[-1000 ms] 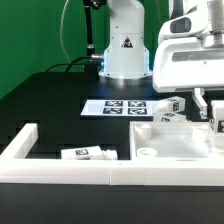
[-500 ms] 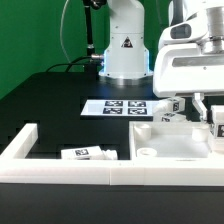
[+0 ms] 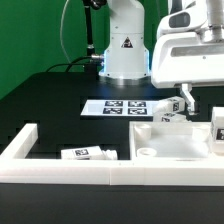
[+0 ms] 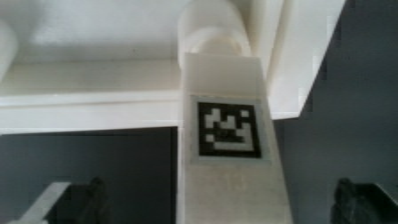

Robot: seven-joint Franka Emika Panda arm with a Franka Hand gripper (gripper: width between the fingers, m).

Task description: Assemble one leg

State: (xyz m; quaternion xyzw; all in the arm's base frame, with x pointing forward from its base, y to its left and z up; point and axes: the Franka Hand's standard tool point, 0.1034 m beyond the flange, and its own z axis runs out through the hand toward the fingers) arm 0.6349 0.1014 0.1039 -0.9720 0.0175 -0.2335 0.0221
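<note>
My gripper (image 3: 201, 103) hangs over the right end of the large white panel (image 3: 180, 146). In the wrist view a white leg (image 4: 228, 150) with a black-and-white tag runs between my fingers (image 4: 80, 200), with dark gaps on both sides. My gripper (image 4: 222, 205) is open and touches nothing. The leg's far end rests against the panel (image 4: 107, 90). In the exterior view this leg (image 3: 217, 126) stands at the right edge of the picture, partly cut off.
Two more legs (image 3: 166, 104) lie behind the panel near the marker board (image 3: 115, 107). Another leg (image 3: 88, 153) lies inside the long white L-shaped wall (image 3: 60, 167). The panel has a round hole (image 3: 147, 153). The robot base (image 3: 125, 50) stands at the back.
The hand has risen a little. Its visible finger now stands further to the exterior view's left, away from the leg. The leg has stayed at the panel's right end.
</note>
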